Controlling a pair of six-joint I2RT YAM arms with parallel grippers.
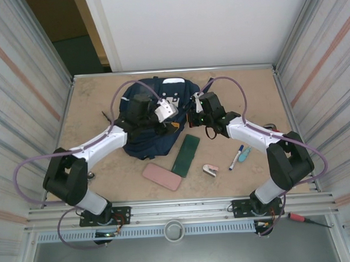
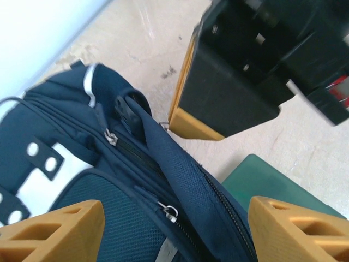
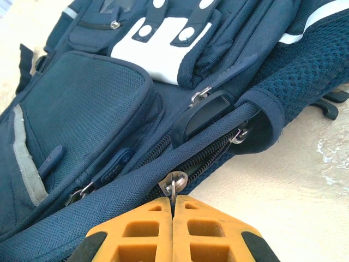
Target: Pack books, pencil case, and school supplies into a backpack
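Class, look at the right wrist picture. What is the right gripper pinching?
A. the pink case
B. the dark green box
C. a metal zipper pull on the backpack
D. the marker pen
C: the right gripper has its jaws closed together on the metal zipper pull at the edge of the backpack.

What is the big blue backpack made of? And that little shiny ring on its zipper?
The large navy-blue backpack looks like woven fabric, probably nylon: it is matte, with a visible weave and a mesh strap. The small silver zipper ring looks like metal, since it is shiny and glints.
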